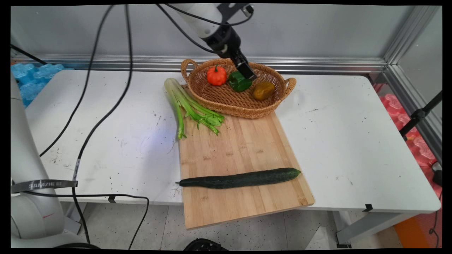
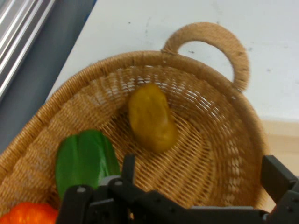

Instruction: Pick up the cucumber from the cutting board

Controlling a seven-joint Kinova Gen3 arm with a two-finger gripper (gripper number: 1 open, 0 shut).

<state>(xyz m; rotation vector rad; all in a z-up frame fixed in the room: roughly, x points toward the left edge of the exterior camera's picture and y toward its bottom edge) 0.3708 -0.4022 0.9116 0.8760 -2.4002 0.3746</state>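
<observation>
The black two-finger claw (image 1: pixel 249 74) hangs open and empty over the oval woven wicker basket (image 1: pixel 226 100), just beside the glossy green pepper (image 1: pixel 238 82), with the hand view showing its spread fingers (image 2: pixel 128 164) near the yellow-brown lump (image 2: pixel 150 119), while only the main view shows the long dark cucumber (image 1: pixel 240 178) on the bamboo cutting board (image 1: pixel 240 148).

Grey wall (image 1: pixel 300 31), white table (image 1: pixel 353 148), seemingly speckled floor (image 1: pixel 247 233).

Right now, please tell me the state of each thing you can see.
claw: open, over the basket, beside the green pepper
green pepper: in basket
orange pumpkin: in basket
yellow-brown pepper: in basket
basket: partly on cutting board
cucumber: lying across cutting board
celery: lying half on board
</observation>
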